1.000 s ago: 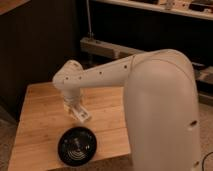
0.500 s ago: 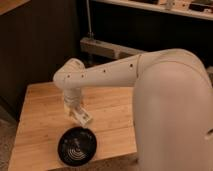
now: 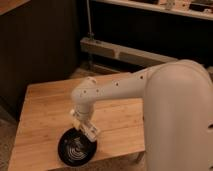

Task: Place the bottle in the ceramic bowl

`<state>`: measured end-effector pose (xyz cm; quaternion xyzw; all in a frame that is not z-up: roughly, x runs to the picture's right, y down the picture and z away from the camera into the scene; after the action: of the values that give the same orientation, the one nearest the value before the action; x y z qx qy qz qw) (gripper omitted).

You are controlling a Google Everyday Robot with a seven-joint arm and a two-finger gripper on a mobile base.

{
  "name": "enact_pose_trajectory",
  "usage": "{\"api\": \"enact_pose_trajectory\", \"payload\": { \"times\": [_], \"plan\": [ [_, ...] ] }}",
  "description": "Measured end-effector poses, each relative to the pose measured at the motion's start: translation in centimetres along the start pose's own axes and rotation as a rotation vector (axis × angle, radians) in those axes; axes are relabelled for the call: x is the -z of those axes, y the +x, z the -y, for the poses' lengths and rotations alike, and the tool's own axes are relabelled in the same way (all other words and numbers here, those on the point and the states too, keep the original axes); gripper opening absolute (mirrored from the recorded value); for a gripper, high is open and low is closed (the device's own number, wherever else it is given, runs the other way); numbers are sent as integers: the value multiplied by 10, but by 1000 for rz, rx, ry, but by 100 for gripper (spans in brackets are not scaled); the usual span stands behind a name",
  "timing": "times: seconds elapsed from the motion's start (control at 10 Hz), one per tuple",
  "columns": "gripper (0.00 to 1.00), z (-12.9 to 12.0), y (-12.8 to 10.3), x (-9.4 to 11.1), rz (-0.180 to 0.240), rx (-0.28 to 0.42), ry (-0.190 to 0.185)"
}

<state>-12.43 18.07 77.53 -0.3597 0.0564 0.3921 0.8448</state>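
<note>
My white arm reaches from the right across a wooden table (image 3: pixel 45 107). The gripper (image 3: pixel 85 126) points down at the front of the table. It is shut on the bottle (image 3: pixel 91 131), a small white bottle held tilted. The bottle hangs just above the far right rim of the ceramic bowl (image 3: pixel 75 149). The bowl is black and glossy with pale rings inside, and stands near the table's front edge. The gripper's own fingers are mostly hidden behind the wrist and the bottle.
A grey metal bar (image 3: pixel 125 52) on a post runs behind the table. A dark cabinet wall (image 3: pixel 40 45) stands at the back left. My large white arm body (image 3: pixel 180 120) fills the right side. The floor shows at the left.
The gripper has moved toward the table's front edge with the bottle and lowered, from the table's middle to just over the bowl's rim.
</note>
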Motion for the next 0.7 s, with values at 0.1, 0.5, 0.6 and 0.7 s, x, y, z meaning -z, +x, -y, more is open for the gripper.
{"api": "enact_pose_trajectory", "payload": {
  "times": [0.1,0.5,0.6,0.7],
  "plan": [
    [0,-4,1,-3,4,13,-10],
    [0,-21,-2,10,11,46,-21],
    [4,-25,-3,10,3,45,-20],
    [12,-28,-5,9,-11,40,-19]
  ]
}}
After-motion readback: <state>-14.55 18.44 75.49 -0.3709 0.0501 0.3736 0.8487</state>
